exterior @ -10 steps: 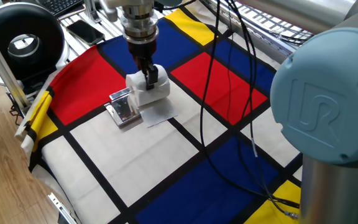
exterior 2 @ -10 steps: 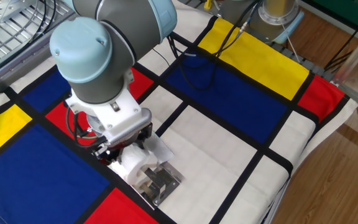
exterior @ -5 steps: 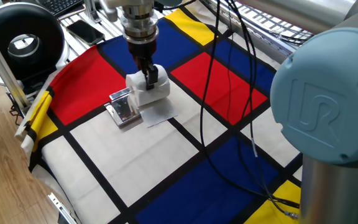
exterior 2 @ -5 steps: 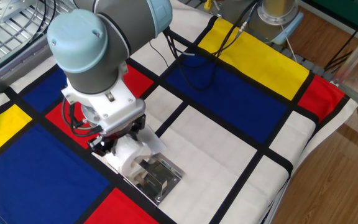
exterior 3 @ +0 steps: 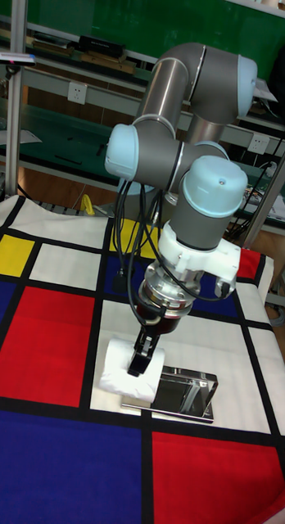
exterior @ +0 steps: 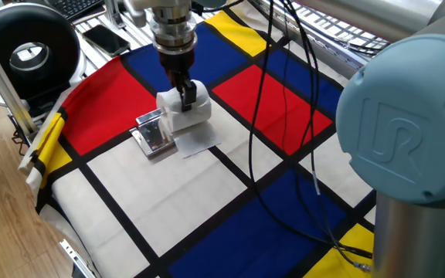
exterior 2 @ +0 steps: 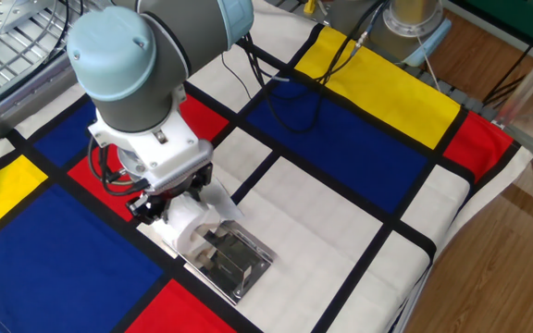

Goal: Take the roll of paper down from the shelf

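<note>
Roll [exterior: 185,110] partly off the shelf [exterior: 152,134], still over the end of its base, gripper [exterior: 185,95] apparently clamped on it. Risk: trailing sheet snags the shelf or tears if dragged.

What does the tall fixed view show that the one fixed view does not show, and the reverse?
Only the tall fixed view shows the green wall and wall sockets behind the arm. Only the one fixed view shows a black round device and a phone. Both show the gripper on the roll of paper, partly off the shelf on the checked cloth.
</note>
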`<state>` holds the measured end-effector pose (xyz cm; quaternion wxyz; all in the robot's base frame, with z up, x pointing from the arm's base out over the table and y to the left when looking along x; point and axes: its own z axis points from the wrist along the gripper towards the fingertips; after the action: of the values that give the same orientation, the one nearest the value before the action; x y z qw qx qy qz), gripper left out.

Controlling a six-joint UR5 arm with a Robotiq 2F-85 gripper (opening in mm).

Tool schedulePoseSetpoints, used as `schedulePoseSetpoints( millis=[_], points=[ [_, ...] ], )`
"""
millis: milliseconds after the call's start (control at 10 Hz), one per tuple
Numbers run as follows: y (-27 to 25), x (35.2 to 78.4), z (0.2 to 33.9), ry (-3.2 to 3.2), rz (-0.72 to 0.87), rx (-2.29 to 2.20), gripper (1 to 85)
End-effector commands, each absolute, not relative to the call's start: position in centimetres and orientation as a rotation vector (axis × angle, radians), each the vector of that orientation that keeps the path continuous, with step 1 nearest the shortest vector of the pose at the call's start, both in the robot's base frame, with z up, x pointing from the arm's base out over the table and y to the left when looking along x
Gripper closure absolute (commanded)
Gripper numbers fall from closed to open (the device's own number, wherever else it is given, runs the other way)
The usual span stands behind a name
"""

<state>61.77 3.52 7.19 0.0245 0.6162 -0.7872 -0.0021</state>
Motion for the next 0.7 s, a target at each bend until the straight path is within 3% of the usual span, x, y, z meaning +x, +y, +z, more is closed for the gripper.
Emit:
schedulePoseSetpoints(
  millis=[0, 300, 600],
  points=[
    [3.8, 61.8, 7.3, -2.477, -0.024, 1.874, 84.7],
    [3.8, 62.0, 7.3, -2.471, -0.015, 1.89, 84.7],
    [0.2, 61.5, 7.5, -2.414, 0.009, 1.936, 84.7]
  ],
)
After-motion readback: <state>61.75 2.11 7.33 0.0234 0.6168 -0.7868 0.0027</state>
